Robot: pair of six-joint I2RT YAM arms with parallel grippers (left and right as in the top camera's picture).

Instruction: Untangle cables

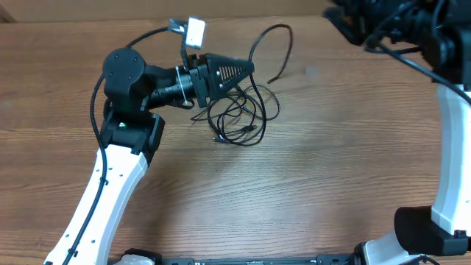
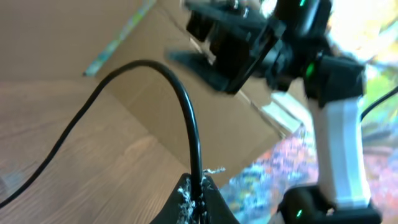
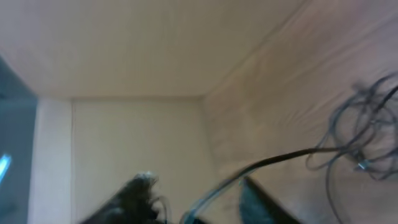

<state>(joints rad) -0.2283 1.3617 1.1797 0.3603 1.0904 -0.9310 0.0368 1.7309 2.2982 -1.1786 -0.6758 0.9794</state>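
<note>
The cables (image 1: 239,121) lie in a tangled bundle of thin black loops at the table's middle. My left gripper (image 1: 249,70) is above the bundle's upper edge, shut on one cable strand (image 1: 283,33) that arcs up to the right and ends at a plug. In the left wrist view the fingertips (image 2: 200,194) pinch that cable (image 2: 186,112). My right gripper (image 3: 199,199) is open. A blurred strand (image 3: 280,160) shows between its fingers, leading to the bundle (image 3: 367,140). Overhead, the right arm (image 1: 383,26) is at the far right, apart from the cables.
The wooden table (image 1: 309,191) extends around the bundle. A white tag (image 1: 196,31) sits on the left arm's wrist. The right arm's white link (image 1: 450,147) stands at the right edge. A cardboard wall (image 2: 74,31) lies behind the table.
</note>
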